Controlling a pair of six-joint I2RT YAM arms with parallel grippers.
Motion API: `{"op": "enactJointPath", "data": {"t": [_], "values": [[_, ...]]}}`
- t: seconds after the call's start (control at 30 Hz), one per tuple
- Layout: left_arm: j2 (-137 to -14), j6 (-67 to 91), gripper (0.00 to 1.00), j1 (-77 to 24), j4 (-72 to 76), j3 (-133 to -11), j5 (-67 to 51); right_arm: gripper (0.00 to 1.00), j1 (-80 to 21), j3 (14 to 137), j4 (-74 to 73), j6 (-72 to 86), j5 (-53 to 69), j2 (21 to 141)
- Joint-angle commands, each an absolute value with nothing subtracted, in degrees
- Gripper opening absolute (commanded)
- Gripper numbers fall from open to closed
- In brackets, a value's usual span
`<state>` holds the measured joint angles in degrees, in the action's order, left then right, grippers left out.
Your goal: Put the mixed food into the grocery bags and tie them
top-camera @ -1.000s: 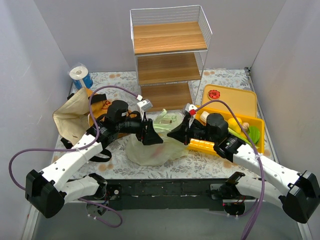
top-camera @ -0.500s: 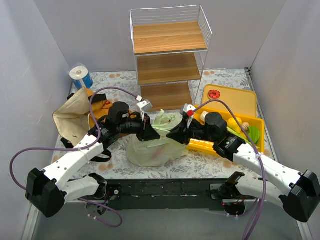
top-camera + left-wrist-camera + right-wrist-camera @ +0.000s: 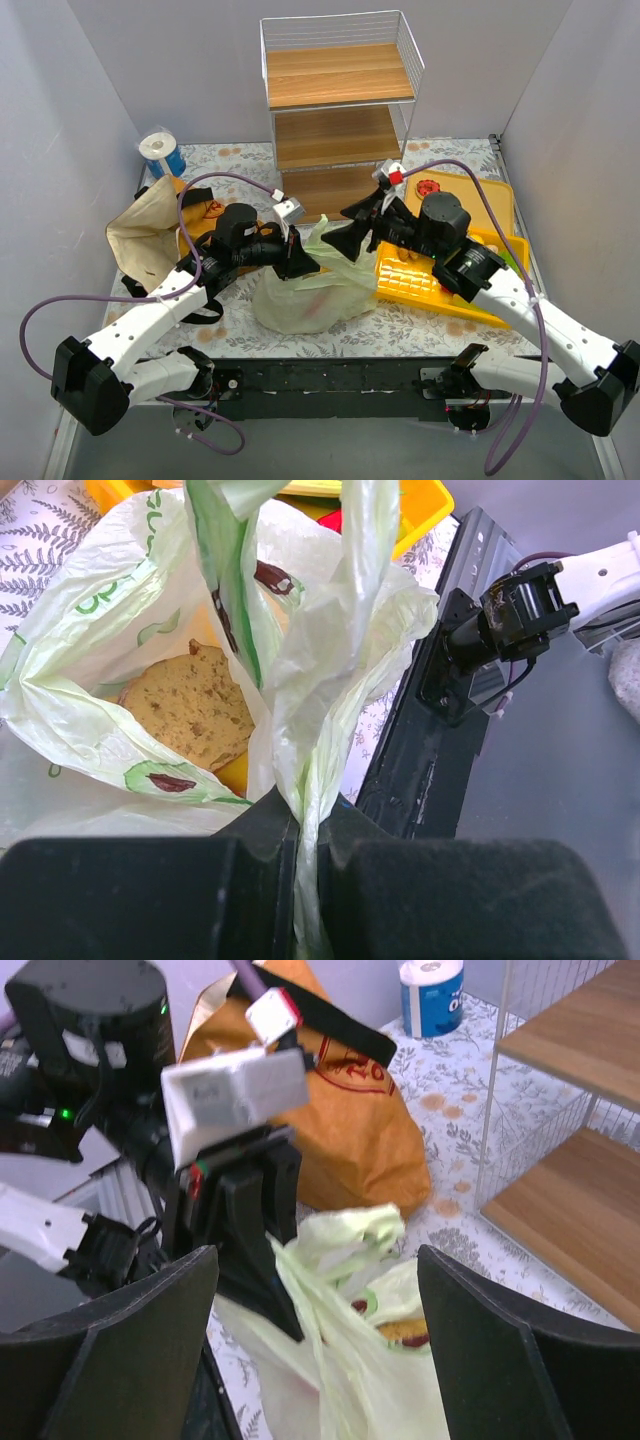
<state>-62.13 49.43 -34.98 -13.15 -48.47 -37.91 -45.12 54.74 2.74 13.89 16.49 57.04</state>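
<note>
The pale-green plastic grocery bag (image 3: 305,295) sits on the table between the arms. My left gripper (image 3: 302,264) is shut on one of its handles; the left wrist view shows the twisted handle (image 3: 330,710) pinched between the jaws of that gripper (image 3: 308,880). Inside the bag lie a tan potato (image 3: 195,705) and something yellow (image 3: 235,772). My right gripper (image 3: 347,237) hangs open just above the bag's far side, nothing between its fingers (image 3: 110,1360). Below it the other handle (image 3: 350,1235) stands loose. The brown bag (image 3: 150,235) lies at the left.
A yellow tray (image 3: 435,290) lies under my right arm, with its flat lid (image 3: 475,200) and a red-topped round piece (image 3: 428,187) behind. A wire rack with wooden shelves (image 3: 335,110) stands at the back. A blue and white roll (image 3: 160,152) sits at the back left.
My left gripper closed on the bag's handle and held it. My right gripper opened, let go of the bag and lifted back.
</note>
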Motion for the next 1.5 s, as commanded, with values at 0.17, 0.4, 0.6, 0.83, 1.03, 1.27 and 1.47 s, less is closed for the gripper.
{"op": "enactJointPath", "data": {"t": [0.17,0.4,0.6,0.83,1.03,1.27,1.47], "values": [[-59.59,46.32,0.0,-35.07,-11.51,-47.03,-36.91,0.88,-45.18,62.49,4.92,17.23,16.0,68.19],[-59.5,45.97,0.0,-35.07,-11.25,-45.88,-37.26,0.65,-45.17,58.02,14.57,17.05,22.75,68.29],[-59.15,46.84,0.0,-35.07,-11.16,-45.09,-37.35,0.18,-45.18,52.57,24.42,15.3,27.84,66.01],[-60.64,50.97,0.0,-35.07,-10.9,-45.09,-36.12,0.01,-45.53,47.64,25.41,10.47,36.03,61.53],[-60.64,54.31,0.0,-35.07,-10.37,-44.83,-32.79,0.01,-48.42,44.13,17.06,5.8,33.93,58.28],[-61.08,55.9,0.0,-34.98,-9.93,-44.91,-31.21,0.01,-53.52,40.09,13.1,4.31,27.88,57.66],[-60.82,56.16,0.0,-34.98,-9.23,-44.65,-31.38,0.01,-57.13,39.46,9.94,2.99,22.08,60.73]]}}
